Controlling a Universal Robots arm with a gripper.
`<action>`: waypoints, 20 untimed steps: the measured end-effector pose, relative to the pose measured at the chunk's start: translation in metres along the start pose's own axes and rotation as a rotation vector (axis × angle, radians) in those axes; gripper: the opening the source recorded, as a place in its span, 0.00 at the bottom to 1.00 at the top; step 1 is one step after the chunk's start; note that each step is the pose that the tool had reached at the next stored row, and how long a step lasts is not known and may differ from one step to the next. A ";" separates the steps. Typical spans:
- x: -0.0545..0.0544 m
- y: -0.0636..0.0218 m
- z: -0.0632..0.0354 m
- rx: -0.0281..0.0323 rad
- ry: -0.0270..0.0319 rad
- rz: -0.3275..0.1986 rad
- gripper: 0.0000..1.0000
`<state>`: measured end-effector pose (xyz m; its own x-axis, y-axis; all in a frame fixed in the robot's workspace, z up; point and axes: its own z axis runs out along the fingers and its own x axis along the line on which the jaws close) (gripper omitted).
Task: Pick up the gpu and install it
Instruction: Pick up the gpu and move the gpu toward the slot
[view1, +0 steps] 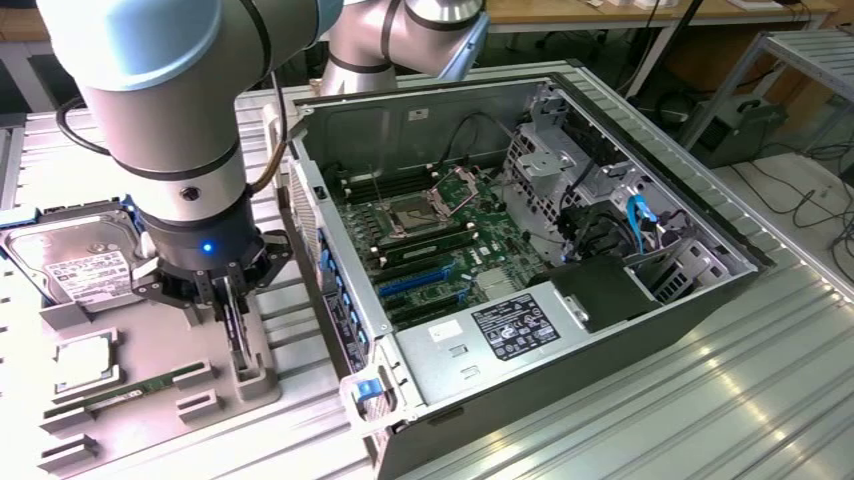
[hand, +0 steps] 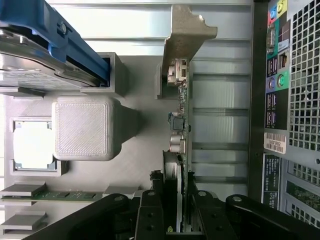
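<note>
Wrist view shows the gpu (hand: 181, 127) edge-on, a thin green card with its silver metal bracket (hand: 186, 35) at the end farthest from the gripper (hand: 177, 220). The black fingers (hand: 150, 215) sit one on each face of the card and are closed against it at the fan end, so the claw is clamped on the card.

In the exterior view the gpu (view1: 240, 330) stands upright on its long edge, its lower edge in a raised grey stand (view1: 250, 378) on the grey tray (view1: 154, 335). The gripper (view1: 230, 300) reaches down over the card's upper part from the arm (view1: 174, 90).

On the same tray, towards the exterior view's left of the card, lie a narrow green RAM stick (view1: 127, 392), a square CPU (view1: 83, 362) and a silver hard drive (view1: 80, 262) with a white label.

Just beside the tray, on the exterior view's right, an open computer case (view1: 707, 290) lies on its side on the ribbed metal table (view1: 721, 400). Inside it show the green motherboard (view1: 434, 235) with blue expansion slots (view1: 416, 280), and a grey power supply (view1: 501, 330).
</note>
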<state>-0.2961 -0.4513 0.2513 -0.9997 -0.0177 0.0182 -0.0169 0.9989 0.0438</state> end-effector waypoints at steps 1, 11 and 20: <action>0.000 0.0000 -0.0007 0.0000 0.0000 0.000 0.27; 0.000 0.0005 -0.0110 -0.0013 0.0001 0.000 0.27; 0.000 0.0006 -0.0155 -0.0026 0.0000 0.000 0.27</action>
<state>-0.2961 -0.4514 0.2668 -0.9997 -0.0178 0.0182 -0.0169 0.9988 0.0464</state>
